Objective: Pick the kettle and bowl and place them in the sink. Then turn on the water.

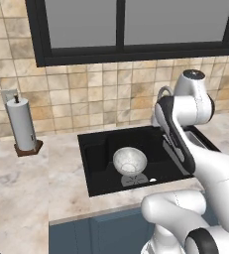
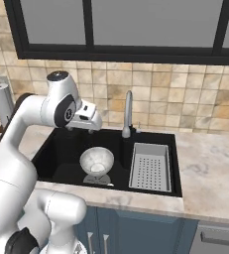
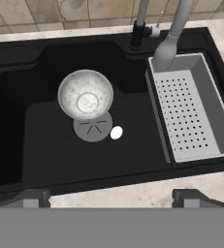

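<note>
Black sink (image 3: pixel 16 160) basin holds the upright bowl (image 3: pixel 86 100).
Gripper (image 3: pixel 111 199) spread, empty; bowl likely stiff, slick (pinch its rim).

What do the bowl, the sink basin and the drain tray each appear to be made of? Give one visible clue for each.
Bowl: probably glazed ceramic or stoneware; whitish-grey with a speckled inside.
Sink: possibly black composite or enamel; uniformly dark with a faint sheen.
Drain tray: grey metal or plastic, hard to tell which; matte, with a floor of evenly punched holes.
</note>
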Controlling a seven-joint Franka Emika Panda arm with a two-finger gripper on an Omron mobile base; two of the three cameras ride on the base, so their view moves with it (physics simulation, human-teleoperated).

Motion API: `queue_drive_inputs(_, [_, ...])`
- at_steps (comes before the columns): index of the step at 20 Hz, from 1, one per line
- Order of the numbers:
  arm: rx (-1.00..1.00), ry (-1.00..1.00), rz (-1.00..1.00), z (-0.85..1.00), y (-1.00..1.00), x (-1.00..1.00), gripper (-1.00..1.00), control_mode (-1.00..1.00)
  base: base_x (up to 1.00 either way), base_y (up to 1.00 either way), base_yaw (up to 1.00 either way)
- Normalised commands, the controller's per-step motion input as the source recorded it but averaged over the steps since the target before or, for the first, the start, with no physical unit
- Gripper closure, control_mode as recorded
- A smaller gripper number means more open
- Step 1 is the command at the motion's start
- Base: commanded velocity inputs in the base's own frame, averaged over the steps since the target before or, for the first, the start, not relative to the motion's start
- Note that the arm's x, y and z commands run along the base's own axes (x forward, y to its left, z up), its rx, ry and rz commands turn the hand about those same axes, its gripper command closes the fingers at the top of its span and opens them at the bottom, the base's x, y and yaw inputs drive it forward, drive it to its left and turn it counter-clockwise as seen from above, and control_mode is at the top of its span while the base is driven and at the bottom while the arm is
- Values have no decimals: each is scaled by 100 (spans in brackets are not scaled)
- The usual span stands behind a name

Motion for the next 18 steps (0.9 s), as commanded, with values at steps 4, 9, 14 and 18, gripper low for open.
queue_drive_inputs(4, [0,0,0,0,-1,-32,-100,-100,0,0,0])
queue_drive_inputs(9, [0,0,0,10,0,-29,-100,-100,0,0,0])
queue_drive_inputs(14, [0,0,0,20,0,-34,-100,-100,0,0,0])
queue_drive_inputs(18, [0,0,0,13,0,-41,-100,-100,0,0,0])
